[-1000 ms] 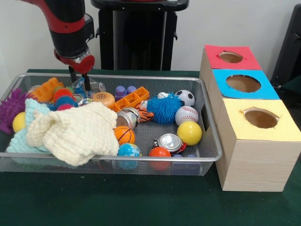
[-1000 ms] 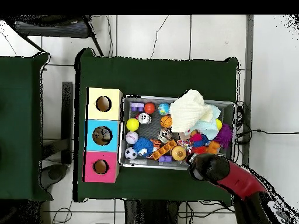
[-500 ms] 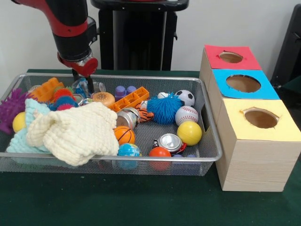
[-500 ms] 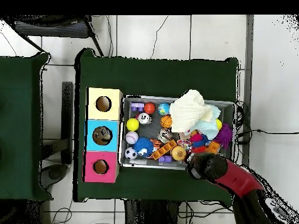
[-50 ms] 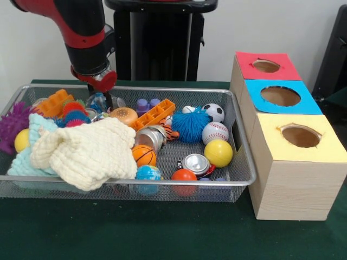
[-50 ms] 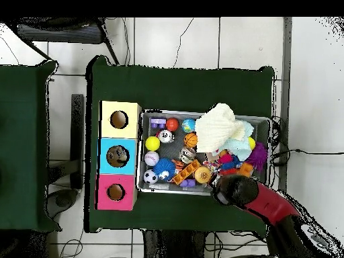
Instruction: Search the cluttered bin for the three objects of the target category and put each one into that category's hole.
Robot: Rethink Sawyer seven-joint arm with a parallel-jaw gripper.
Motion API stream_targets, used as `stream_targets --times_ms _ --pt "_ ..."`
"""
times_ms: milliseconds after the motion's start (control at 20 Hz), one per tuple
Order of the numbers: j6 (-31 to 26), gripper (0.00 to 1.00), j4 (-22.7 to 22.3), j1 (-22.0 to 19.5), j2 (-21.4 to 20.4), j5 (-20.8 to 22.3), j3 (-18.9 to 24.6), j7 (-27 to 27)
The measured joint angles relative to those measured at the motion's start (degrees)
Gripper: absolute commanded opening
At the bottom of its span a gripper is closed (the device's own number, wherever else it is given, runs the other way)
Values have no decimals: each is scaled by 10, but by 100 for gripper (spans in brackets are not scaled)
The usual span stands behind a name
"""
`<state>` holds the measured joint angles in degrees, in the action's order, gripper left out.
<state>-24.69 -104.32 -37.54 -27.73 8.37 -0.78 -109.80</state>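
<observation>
Front view, hand point(image 5: 106, 99) low in bin point(image 5: 162, 187), burger toy point(image 5: 124, 115) just beside

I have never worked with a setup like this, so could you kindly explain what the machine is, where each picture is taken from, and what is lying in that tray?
The machine is a red and black robot arm with a small gripper at its end. One picture faces the robot from across the green table; the other looks straight down from above. A wire mesh bin holds mixed toys: a cream cloth, a fuzzy blue ball, a yellow ball, a baseball, a soccer ball, small cans and orange plastic blocks. Beside the bin stands a wooden box with three round holes, in red, blue and yellow tops. The gripper reaches down into the bin's far side; whether it holds anything is hidden.
</observation>
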Motion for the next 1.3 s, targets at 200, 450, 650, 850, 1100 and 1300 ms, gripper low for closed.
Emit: stream_targets --times_ms 200,450,650,850,1100,1300 --pt "0 0 0 9 2 0 0 0" --pt "0 0 0 20 2 0 0 0" --pt "0 0 -2 27 2 0 0 0" --pt "0 0 -10 27 -6 0 1 0" --pt "0 0 -35 27 -33 -1 9 0" --pt "-1 0 -59 28 -56 -10 21 0"
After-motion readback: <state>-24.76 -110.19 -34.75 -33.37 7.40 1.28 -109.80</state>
